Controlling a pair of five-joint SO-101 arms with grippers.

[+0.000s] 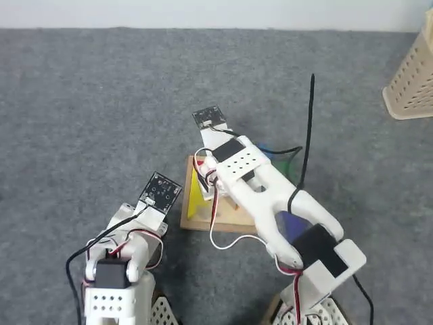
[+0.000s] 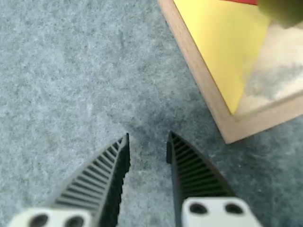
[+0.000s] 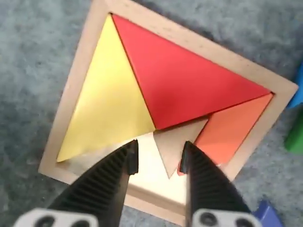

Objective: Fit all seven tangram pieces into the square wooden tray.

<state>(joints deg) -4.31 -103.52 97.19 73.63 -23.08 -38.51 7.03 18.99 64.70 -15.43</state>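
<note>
Three flat, smooth-painted pieces and a small wood-coloured triangle lie in the square wooden tray, which sits on the grey, felt-like desk under the right arm. The yellow triangle has its long side along one tray wall and the red triangle has its long side along the adjoining wall; their points meet near the centre. An orange piece fills a corner beside the red. Bare pale wood shows elsewhere. The right pincer, ribbed and black, hangs open above that bare wood. The left pincer is open over the felt near a tray corner.
</note>
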